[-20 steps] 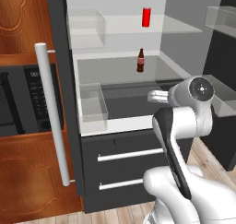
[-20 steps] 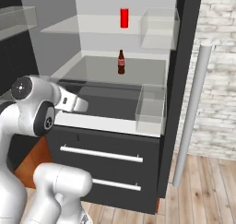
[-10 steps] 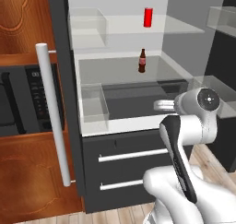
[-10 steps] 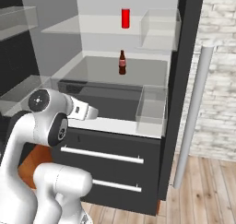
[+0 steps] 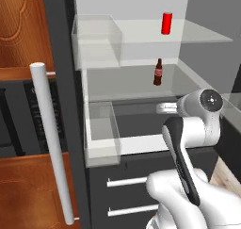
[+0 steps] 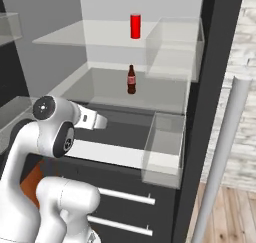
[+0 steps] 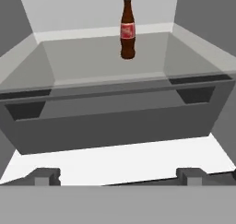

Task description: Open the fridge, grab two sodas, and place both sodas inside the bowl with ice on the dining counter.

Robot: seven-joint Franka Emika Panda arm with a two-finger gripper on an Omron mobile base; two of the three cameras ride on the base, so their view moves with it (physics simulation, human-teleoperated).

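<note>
The fridge [image 5: 122, 4] [image 6: 215, 62] stands open, white inside with clear shelves. A plain red soda can [image 5: 166, 23] [image 6: 135, 26] is upright on the upper shelf. One shelf down, a dark brown soda bottle [image 5: 158, 72] [image 6: 131, 79] [image 7: 127, 29] with a red label stands near the back. My gripper [image 7: 118, 177] [image 5: 165, 108] [image 6: 101, 121] is open and holds nothing. It hangs in front of the grey drawer, lower than the bottle's shelf, and points into the fridge at the bottle. The bowl with ice and the dining counter are out of view.
Clear door bins [image 5: 101, 129] [image 6: 162, 147] flank the opening, each with another bin [image 5: 96, 39] [image 6: 175, 47] above it. Long pale bar handles [image 5: 49, 138] [image 6: 222, 152] stick out on both doors. Dark drawers [image 5: 132, 181] [image 6: 125, 197] lie below. A black microwave [image 5: 14, 115] sits in wood cabinetry at left.
The whole picture has shifted, so the camera moved a little. The arm's elbow has dropped, and the hand has gone lower and forward towards the fridge's lower part. The jaws have stayed open.
</note>
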